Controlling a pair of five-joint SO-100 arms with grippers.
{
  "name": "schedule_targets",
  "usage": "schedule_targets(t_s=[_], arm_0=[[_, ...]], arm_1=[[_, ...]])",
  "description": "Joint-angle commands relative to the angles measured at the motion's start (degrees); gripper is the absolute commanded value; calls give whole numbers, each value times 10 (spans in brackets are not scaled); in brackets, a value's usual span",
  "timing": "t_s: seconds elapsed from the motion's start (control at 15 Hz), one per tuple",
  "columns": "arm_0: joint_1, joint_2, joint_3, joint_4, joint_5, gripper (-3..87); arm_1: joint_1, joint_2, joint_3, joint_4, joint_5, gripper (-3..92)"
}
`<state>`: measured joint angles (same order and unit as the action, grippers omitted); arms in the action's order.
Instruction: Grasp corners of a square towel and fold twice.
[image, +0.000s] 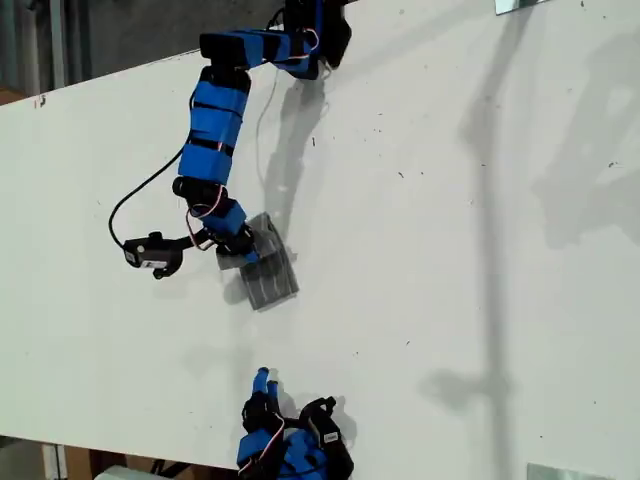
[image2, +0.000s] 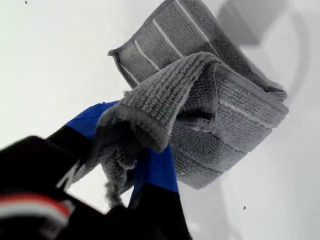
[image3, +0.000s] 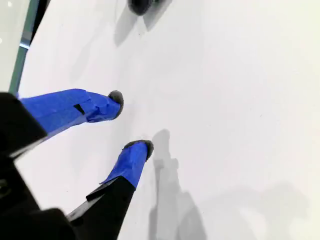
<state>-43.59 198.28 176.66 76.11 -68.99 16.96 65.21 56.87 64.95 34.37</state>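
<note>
The towel (image: 272, 278) is a small folded grey bundle with white pinstripes, held above the white table left of the exterior view's centre. My first gripper (image: 245, 250) reaches down from the far edge of the table and is shut on a bunched fold of the towel (image2: 225, 125). That fold is lifted and drapes over the blue fingers (image2: 160, 170), while the other layers hang in the air beneath my first gripper (image2: 125, 145). Some corners can be picked out. My second gripper (image: 265, 382) stands open near the table's near edge, well apart from the towel, with only bare table between its fingers (image3: 130, 124).
A black cable (image: 140, 195) loops from the first arm to its wrist camera (image: 150, 255) on the exterior view's left. Metal brackets sit at the exterior view's top right (image: 520, 5) and bottom right (image: 560, 470). The white table (image: 450, 250) stretches toward the exterior view's right.
</note>
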Motion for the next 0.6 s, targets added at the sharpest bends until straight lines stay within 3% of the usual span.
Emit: schedule_targets(t_s=[0.0, 0.27, 0.4, 0.53], arm_0=[[-3, 2, -2, -6, -9, 137], [-4, 2, -2, -6, -7, 137], [-4, 2, -2, -6, -5, 137], [-3, 2, -2, -6, -4, 137]], arm_1=[[0, 36, -17, -26, -9, 336], [72, 231, 43, -24, -19, 355], [76, 454, 291, -67, 30, 340], [18, 694, 624, -147, 122, 336]])
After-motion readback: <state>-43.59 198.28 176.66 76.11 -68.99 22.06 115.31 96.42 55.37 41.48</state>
